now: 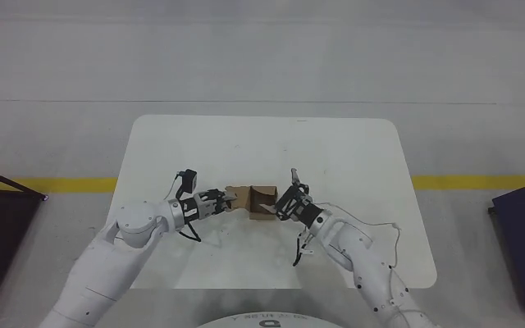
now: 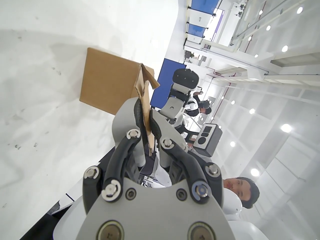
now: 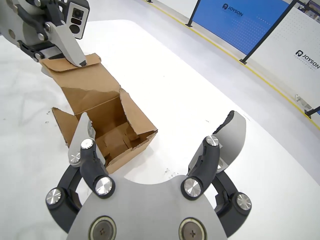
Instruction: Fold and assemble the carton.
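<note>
— On table (image 1: 344,156), where was the carton (image 1: 251,199)?
— Near ctr, open. L gripper (image 1: 220,197) at its 9 o'clock, clamped on a flap (image 3: 57,67).
— R gripper (image 1: 287,202)?
— At its 3 o'clock, fingers spread apart, holding nothing, just beside carton's rim.

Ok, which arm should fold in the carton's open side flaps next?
Right. The right gripper hangs open at the carton's open end, beside a loose flap; the left gripper is clamped on the lid flap.
</note>
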`<state>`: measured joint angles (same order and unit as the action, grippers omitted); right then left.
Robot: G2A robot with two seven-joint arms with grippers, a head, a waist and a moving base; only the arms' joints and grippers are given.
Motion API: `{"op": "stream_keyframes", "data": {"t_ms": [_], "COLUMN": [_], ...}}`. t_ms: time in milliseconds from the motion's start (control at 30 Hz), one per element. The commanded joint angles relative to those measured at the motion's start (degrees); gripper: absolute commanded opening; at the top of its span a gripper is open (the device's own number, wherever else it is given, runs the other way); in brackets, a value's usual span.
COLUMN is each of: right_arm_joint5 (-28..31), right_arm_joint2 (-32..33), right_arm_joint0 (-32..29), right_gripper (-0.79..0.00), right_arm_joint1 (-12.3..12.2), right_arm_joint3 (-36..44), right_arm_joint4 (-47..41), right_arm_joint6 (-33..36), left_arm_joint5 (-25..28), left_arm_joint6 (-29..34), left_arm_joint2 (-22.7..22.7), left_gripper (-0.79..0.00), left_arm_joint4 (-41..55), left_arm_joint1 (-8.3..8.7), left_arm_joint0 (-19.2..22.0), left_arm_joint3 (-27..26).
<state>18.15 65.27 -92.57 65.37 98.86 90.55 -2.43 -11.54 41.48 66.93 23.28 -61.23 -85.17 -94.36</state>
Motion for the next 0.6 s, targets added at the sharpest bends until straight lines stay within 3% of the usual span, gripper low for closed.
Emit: {"op": "stream_keyframes", "data": {"t_ms": [0, 167, 333, 567], "right_arm_joint5": [-0.5, -0.6, 4.5, 3.4], "right_arm_joint2": [-0.6, 0.7, 3.3, 4.2], "right_arm_joint0": [0.7, 0.1, -4.1, -6.0], "right_gripper": [0.0, 0.0, 0.0, 0.0], "right_arm_joint1": [0.2, 0.1, -1.1, -1.6], "right_arm_joint3": [-0.4, 0.7, 4.6, 5.8], "right_arm_joint4": [-0.6, -2.7, 1.1, 5.1], "right_arm_joint6": [0.1, -2.2, -3.8, -0.9], "left_arm_joint5": [0.1, 0.1, 0.2, -0.1], "left_arm_joint6": [-0.1, -0.5, -0.9, -0.4], "left_arm_joint2": [0.0, 0.3, 0.3, 0.1], "left_gripper": [-0.785, -0.785, -0.785, -0.785], "left_arm_joint4": [0.1, 0.6, 0.7, 0.2], "left_arm_joint1": [-0.01, -0.01, -0.02, 0.01], "left_arm_joint0": [0.0, 0.0, 0.1, 0.4], "left_arm_joint3": [0.1, 0.2, 0.2, 0.3]}}
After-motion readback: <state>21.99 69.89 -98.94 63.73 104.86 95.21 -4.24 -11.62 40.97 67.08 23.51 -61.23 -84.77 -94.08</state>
